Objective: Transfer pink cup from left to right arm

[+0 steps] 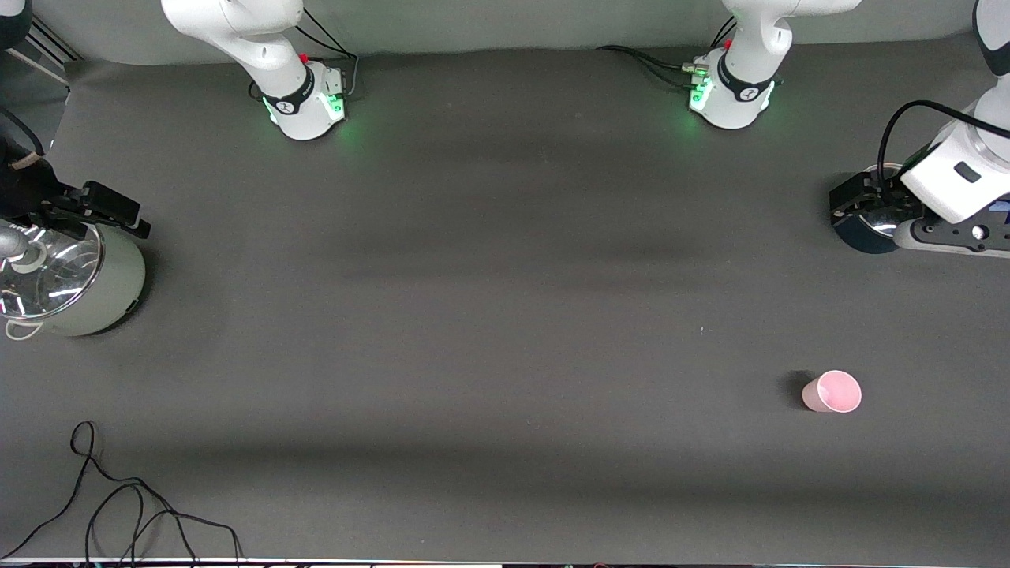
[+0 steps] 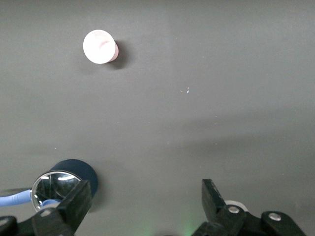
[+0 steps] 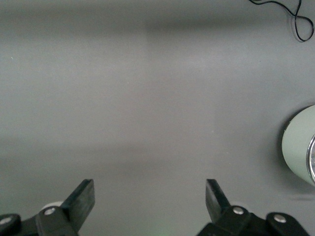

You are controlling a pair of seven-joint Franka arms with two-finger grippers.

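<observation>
The pink cup (image 1: 832, 392) stands upright on the dark table mat toward the left arm's end, nearer to the front camera than the dark blue pot (image 1: 868, 233). It also shows in the left wrist view (image 2: 100, 46). My left gripper (image 1: 844, 203) is open and empty, up over the edge of the dark blue pot (image 2: 69, 176), well apart from the cup. In its own view the left gripper (image 2: 146, 196) has its jaws spread wide with bare mat between them. My right gripper (image 1: 118, 214) is open and empty at the right arm's end, and its own view (image 3: 150, 196) shows only mat between the jaws.
A pale green pot with a glass lid (image 1: 75, 288) stands under the right gripper; it also shows in the right wrist view (image 3: 300, 145). A black cable (image 1: 118, 505) lies near the front edge at the right arm's end. Both arm bases (image 1: 304, 102) stand along the back.
</observation>
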